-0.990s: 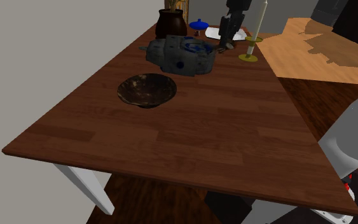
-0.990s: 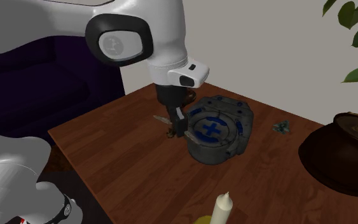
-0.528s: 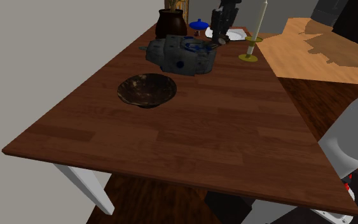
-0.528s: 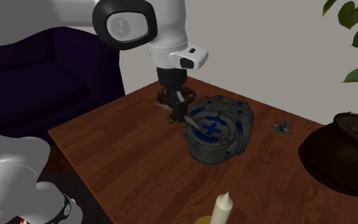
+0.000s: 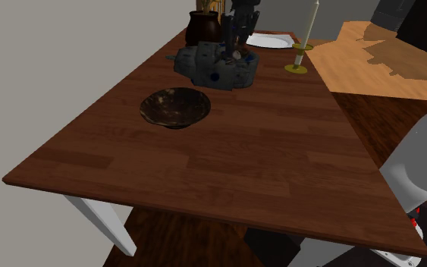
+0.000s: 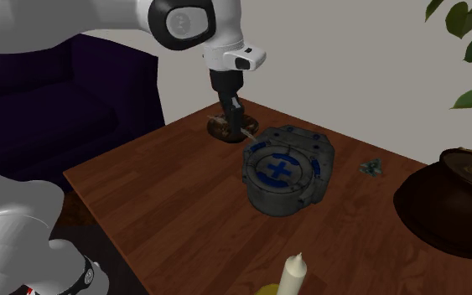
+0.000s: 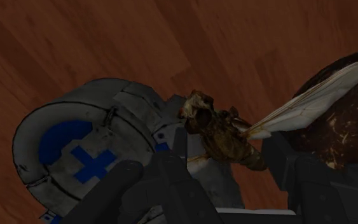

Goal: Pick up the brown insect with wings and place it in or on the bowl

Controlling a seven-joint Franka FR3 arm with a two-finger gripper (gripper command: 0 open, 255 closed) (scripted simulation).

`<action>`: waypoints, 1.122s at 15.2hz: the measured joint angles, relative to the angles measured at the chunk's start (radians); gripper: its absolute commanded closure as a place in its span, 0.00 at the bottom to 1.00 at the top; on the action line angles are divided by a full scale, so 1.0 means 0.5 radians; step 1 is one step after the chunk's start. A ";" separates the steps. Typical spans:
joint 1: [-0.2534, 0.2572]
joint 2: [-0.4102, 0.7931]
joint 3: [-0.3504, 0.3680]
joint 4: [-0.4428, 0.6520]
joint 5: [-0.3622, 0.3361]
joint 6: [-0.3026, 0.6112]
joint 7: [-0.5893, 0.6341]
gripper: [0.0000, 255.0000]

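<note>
The wrist view is giving what the others are not: the gripper (image 7: 228, 145) is clamping the brown insect (image 7: 220, 132) in the air, its mottled body sitting between the fingers and one pale veined wing reaching over the dark bowl (image 7: 344, 124). The shoulder view is showing the gripper (image 5: 234, 36) hanging above the grey disc (image 5: 213, 66), near the table's (image 5: 295, 152) far edge, with open wood lying around the bowl (image 5: 175, 107).

The table (image 5: 280, 152) is smooth grained wood, the bowl (image 5: 166, 114) mottled and rough, the insect (image 7: 225, 137) translucent-winged

The bowl (image 5: 175, 107) sits on the table (image 5: 280, 152), before the round case (image 5: 215, 64).
</note>
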 measured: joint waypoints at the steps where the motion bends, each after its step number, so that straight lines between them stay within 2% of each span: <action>1: 0.018 0.026 0.035 0.031 -0.005 -0.001 0.054 1.00; 6: 0.106 0.253 0.201 0.293 -0.071 -0.036 0.324 1.00; 12: 0.246 0.599 0.365 0.697 -0.226 -0.119 0.640 1.00; 14: 0.270 0.652 0.382 0.748 -0.253 -0.122 0.683 1.00; 17: 0.275 0.656 0.387 0.692 -0.256 -0.063 0.699 1.00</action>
